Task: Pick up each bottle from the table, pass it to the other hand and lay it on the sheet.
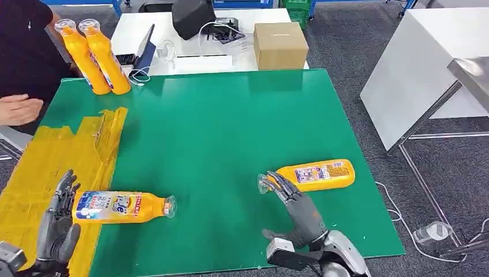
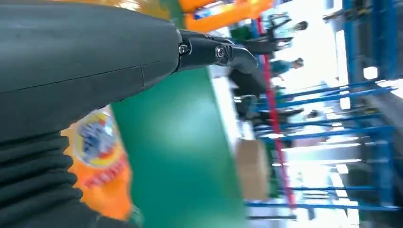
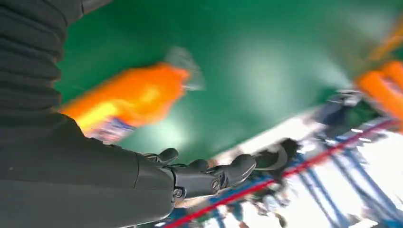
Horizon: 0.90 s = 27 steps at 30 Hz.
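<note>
A: Left robot hand (image 1: 57,222) – status?
B: Fingers spread, holding nothing. It's over the yellow sheet (image 1: 34,173), just beside the base of a lying orange bottle (image 1: 121,206). Touching or not, can't tell.
A: That bottle's where exactly?
B: On its side, base on the sheet edge, clear cap end out on the green surface (image 1: 230,138).
A: Right robot hand (image 1: 297,208)?
B: Fingers extended & apart, nothing gripped. Fingertips at the cap end of a 2nd orange bottle (image 1: 314,175), lying on the surface near the right side. Right wrist view is blurred; same bottle (image 3: 128,97) shows beside the hand, not in it.
A: Other stuff?
B: 2 more orange bottles (image 1: 95,55) standing upright together at the far-left corner. A person's hand (image 1: 20,108) at the left edge. Cardboard box (image 1: 279,45) on the white table (image 1: 138,29) behind.
</note>
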Each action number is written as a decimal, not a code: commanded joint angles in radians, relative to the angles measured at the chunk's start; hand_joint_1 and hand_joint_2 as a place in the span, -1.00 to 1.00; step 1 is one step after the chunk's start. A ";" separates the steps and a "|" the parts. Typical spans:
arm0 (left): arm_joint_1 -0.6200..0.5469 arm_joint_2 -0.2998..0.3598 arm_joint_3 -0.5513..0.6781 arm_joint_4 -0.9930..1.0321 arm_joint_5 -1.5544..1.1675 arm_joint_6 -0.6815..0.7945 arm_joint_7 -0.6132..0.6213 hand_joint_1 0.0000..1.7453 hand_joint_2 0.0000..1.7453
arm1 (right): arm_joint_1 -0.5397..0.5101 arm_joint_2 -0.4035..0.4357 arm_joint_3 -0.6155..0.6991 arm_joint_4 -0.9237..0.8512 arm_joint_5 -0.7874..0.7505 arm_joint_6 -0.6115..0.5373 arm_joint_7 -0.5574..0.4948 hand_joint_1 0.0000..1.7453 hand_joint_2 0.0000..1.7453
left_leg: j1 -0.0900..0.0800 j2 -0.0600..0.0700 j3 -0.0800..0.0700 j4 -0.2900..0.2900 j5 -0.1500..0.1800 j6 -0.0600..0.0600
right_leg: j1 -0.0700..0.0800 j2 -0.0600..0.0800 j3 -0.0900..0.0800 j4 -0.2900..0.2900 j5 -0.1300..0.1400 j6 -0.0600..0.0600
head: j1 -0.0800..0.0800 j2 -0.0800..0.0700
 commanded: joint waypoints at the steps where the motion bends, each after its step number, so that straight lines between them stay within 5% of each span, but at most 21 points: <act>1: 0.063 -0.097 -0.027 -0.160 0.010 -0.016 0.016 -1.00 -1.00 | 0.120 -0.081 -0.136 -0.042 0.098 -0.032 0.070 -1.00 1.00 | -0.001 -0.001 0.000 0.000 -0.001 0.001 | 0.000 -0.001 0.001 0.000 -0.001 0.000 | 0.000 0.000; 14: 0.046 -0.071 -0.073 -0.133 0.038 -0.035 0.021 -1.00 -1.00 | 0.033 -0.150 -0.275 0.021 0.105 0.060 0.096 -1.00 1.00 | -0.001 0.001 0.001 0.000 0.000 0.001 | -0.001 0.001 0.001 0.000 0.000 0.000 | 0.000 0.000; 27: 0.019 -0.041 -0.118 -0.116 0.039 -0.007 0.005 -1.00 -1.00 | -0.086 -0.125 -0.274 0.142 0.108 0.109 0.083 -1.00 1.00 | 0.000 0.001 0.002 -0.001 0.000 0.001 | 0.000 0.001 0.001 -0.001 0.001 0.000 | 0.000 0.000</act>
